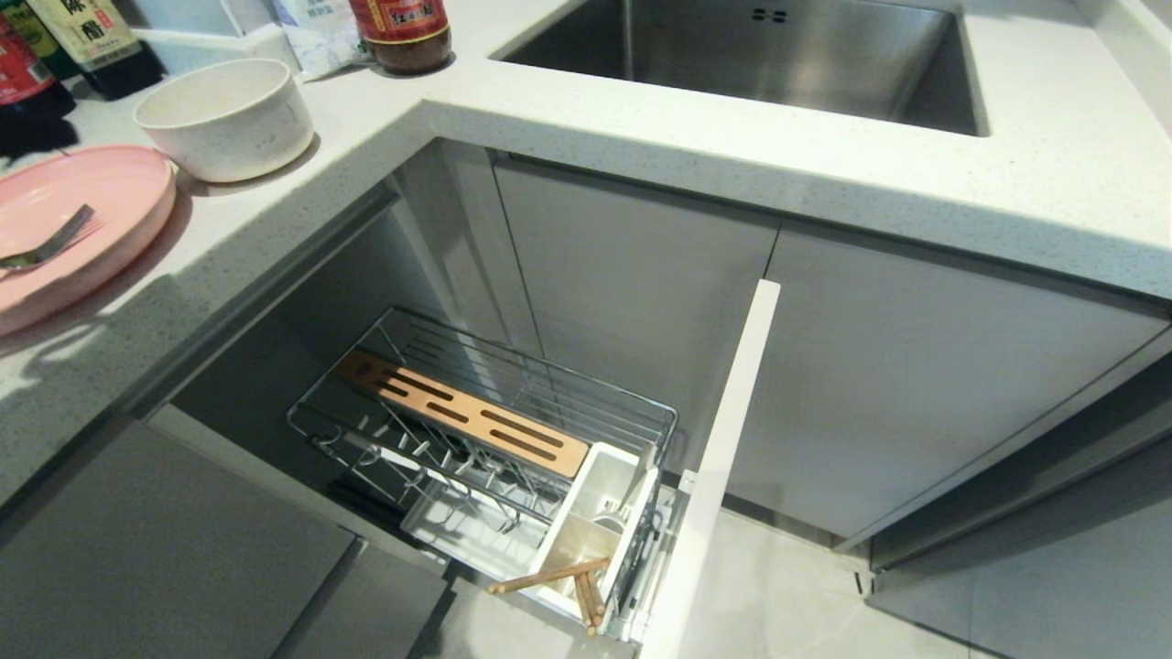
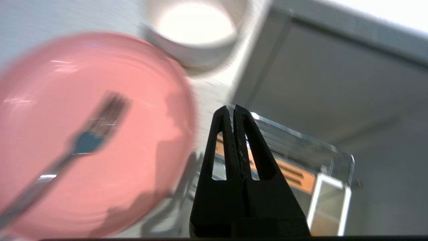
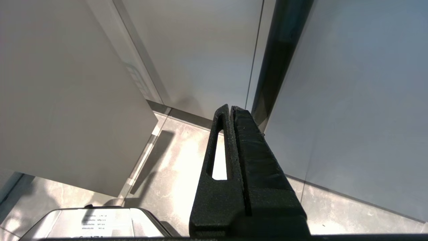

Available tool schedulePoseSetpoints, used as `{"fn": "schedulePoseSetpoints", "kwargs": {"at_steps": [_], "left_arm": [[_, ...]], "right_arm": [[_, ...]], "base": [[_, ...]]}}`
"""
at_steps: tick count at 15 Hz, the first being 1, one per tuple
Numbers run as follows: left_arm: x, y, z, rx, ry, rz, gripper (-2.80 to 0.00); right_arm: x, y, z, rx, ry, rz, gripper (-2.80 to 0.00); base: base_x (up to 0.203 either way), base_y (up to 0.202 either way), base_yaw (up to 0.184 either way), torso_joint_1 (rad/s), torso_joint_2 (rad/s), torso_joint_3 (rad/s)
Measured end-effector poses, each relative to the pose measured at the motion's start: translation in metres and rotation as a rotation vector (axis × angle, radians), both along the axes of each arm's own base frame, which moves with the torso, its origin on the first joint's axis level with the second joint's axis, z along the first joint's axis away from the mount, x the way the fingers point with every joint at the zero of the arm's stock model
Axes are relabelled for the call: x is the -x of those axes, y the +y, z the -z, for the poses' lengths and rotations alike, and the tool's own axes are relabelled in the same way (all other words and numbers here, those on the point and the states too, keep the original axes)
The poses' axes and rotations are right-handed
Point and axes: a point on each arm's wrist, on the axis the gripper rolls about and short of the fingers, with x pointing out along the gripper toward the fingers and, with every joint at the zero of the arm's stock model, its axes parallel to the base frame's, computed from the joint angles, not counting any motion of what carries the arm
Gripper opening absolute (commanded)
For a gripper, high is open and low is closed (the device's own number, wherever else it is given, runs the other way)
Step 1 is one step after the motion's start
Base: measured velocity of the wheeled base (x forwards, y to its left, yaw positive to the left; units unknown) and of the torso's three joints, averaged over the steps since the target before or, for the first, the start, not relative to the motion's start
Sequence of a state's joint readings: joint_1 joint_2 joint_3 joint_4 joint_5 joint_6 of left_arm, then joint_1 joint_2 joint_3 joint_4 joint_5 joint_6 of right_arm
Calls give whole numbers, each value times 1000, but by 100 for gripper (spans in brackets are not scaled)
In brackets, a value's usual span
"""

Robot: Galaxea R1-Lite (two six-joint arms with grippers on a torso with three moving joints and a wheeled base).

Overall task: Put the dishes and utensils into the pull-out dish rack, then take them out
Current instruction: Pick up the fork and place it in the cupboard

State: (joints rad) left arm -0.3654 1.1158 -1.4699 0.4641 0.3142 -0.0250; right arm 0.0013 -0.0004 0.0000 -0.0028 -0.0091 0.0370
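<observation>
The pale-pink plate (image 1: 82, 220) lies on the counter at the left with the silver fork (image 1: 50, 243) resting on it. Behind it stands the cream speckled bowl (image 1: 227, 117). Below the counter the chrome pull-out dish rack (image 1: 485, 439) is drawn out, and the wooden chopsticks (image 1: 558, 578) lean in its white utensil cup (image 1: 595, 517). My left gripper (image 2: 233, 110) is shut and empty, hovering above the counter edge between the plate (image 2: 83, 134) and the rack (image 2: 301, 157). The fork (image 2: 83, 140) and bowl (image 2: 195, 30) show beside it. My right gripper (image 3: 230, 108) is shut and parked by the cabinets.
A steel sink (image 1: 760, 55) is set in the white counter (image 1: 641, 137) at the back. Sauce bottles (image 1: 403, 32) stand behind the bowl. The rack's white panel front (image 1: 723, 458) juts out over the tiled floor (image 1: 787, 595). A slotted wooden strip (image 1: 458, 412) crosses the rack.
</observation>
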Motion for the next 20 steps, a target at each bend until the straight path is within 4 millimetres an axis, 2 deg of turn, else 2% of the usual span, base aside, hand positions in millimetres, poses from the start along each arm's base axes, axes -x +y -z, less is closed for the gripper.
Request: {"fn": "schedulePoseSetpoints", "kwargs": {"at_steps": [5, 8, 11, 15, 20], "left_arm": [[34, 39, -21, 13, -139, -240, -280], [47, 48, -25, -21, -152, -364, -280], [58, 52, -26, -26, -91, -436, -280], [53, 63, -28, -13, -6, -448, -280], [45, 86, -27, -21, 92, -429, -280]], "right_arm": [[0, 0, 0, 0, 0, 0, -280], [0, 0, 0, 0, 0, 0, -280], [0, 0, 0, 0, 0, 0, -280], [0, 0, 0, 0, 0, 0, -280], [0, 0, 0, 0, 0, 0, -280]], "base": [[0, 0, 0, 0, 0, 0], [0, 0, 0, 0, 0, 0], [0, 0, 0, 0, 0, 0], [0, 0, 0, 0, 0, 0], [0, 0, 0, 0, 0, 0]]}}
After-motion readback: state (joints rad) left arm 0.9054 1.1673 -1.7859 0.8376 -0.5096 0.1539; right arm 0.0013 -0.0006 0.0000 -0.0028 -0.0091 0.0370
